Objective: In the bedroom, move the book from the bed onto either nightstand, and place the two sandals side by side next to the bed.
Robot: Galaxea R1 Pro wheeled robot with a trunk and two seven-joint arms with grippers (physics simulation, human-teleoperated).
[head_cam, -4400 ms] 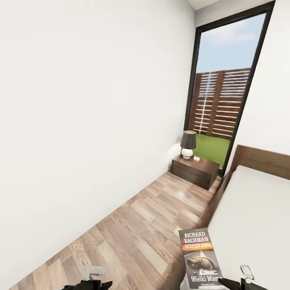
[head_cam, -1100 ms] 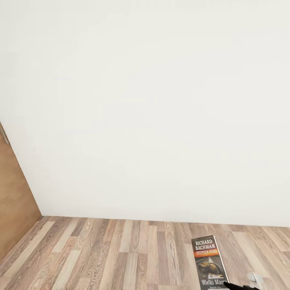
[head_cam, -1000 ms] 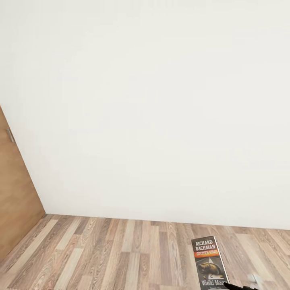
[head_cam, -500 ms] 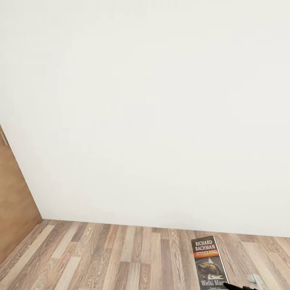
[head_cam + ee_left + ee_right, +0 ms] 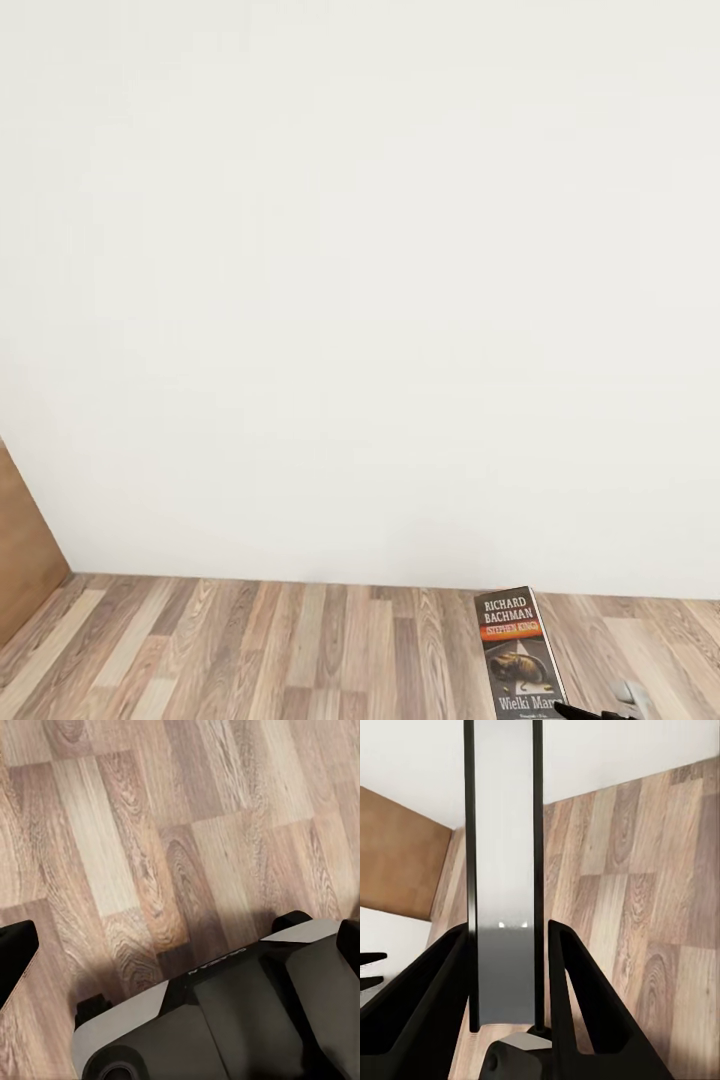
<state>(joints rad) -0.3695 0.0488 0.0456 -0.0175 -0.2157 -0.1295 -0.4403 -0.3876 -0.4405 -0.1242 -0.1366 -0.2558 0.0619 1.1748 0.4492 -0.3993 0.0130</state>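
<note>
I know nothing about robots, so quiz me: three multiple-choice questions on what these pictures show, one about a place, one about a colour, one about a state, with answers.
1. Where is the book in the head view?
A. Lower right, over the floor
B. On a shelf
C. Leaning against the wall

2. What colour is the band under the author's name?
A. Green
B. Orange
C. Blue

3. What is the right gripper doing?
A. Open, empty
B. Shut on the book
C. Folded away

Answers: 1 A, it shows above the wood floor, before the white wall. 2 B, an orange strip crosses the dark cover. 3 B, in the right wrist view the jaws flank the book's edge.
</note>
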